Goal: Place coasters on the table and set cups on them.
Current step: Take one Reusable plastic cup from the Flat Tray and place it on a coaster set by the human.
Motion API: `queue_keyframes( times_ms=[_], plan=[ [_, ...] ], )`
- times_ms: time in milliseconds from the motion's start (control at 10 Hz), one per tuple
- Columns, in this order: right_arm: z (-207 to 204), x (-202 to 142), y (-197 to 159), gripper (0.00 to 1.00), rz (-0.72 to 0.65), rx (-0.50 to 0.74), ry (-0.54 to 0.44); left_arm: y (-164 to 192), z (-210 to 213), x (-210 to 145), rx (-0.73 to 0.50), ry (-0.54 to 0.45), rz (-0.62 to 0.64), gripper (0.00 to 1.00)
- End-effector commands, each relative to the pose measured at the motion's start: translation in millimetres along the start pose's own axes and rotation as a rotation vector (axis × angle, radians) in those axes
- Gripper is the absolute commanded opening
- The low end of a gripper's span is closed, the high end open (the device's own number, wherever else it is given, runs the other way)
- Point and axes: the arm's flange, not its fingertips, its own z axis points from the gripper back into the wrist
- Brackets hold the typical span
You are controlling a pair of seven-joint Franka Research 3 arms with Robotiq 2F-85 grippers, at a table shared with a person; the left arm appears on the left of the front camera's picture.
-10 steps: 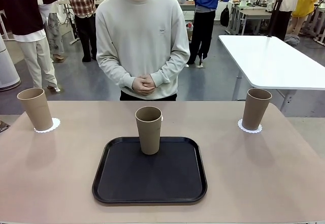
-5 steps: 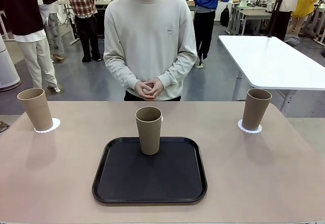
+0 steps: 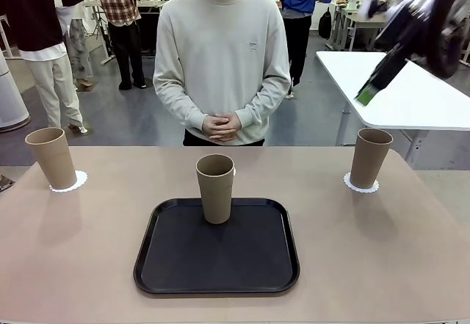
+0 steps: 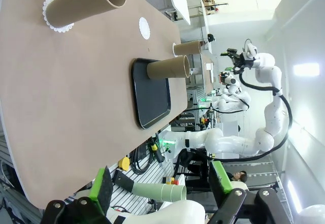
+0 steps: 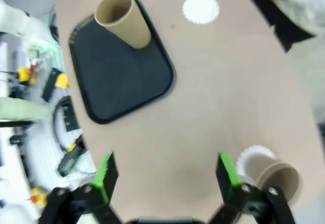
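Three tan cups stand on the beige table point(image 3: 367, 258). The left cup point(image 3: 51, 157) rests on a white coaster point(image 3: 70, 183) and the right cup point(image 3: 370, 156) on another coaster point(image 3: 361, 186). The middle cup point(image 3: 215, 188) stands on the black tray point(image 3: 217, 254). A bare coaster point(image 5: 201, 8) lies beyond the tray, towards the person. My right gripper point(image 3: 369, 90), blurred, hangs high above the right cup; its open, empty fingers point(image 5: 105, 172) look down on the table. My left gripper point(image 4: 160, 183) is open and empty, off the table's left end.
A person stands at the far side with clasped hands point(image 3: 220, 126). A white table point(image 3: 396, 89) stands behind on the right, and other people are farther back. Bare tabletop lies on both sides of the tray.
My right arm has swung into the front view at the top right. The person has shifted slightly to the right. Cups, coasters and tray have not moved.
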Motion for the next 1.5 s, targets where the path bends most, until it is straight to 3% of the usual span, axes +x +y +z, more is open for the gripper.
queue_keyframes(
  times_ms=[0, 300, 400, 900, 1000, 1400],
  plan=[
    [-51.6, -6.3, 17.2, 1.00, 0.066, -0.045, 0.059, -3.2, 1.6, -0.7, -0.001, -0.004, 0.014, 1.00],
    [-68.3, -14.1, 18.9, 1.00, 0.033, 0.084, -0.007, -3.2, 1.6, -0.7, -0.001, -0.004, 0.014, 1.00],
    [-79.4, 1.0, 24.2, 1.00, 0.050, 0.015, 0.056, -3.2, 1.6, -0.7, -0.001, -0.004, 0.014, 1.00],
    [-79.0, -1.5, 24.1, 1.00, 0.047, 0.032, 0.045, -3.2, 1.6, -0.7, -0.001, -0.004, 0.014, 1.00],
    [-100.0, -5.3, 23.9, 1.00, 0.108, 0.003, -0.115, -3.2, 1.6, -0.7, -0.001, -0.004, 0.014, 1.00],
    [-168.7, -19.9, 14.8, 1.00, 0.175, -0.050, -0.595, -3.2, 1.6, -0.7, -0.001, -0.004, 0.014, 1.00]
  ],
)
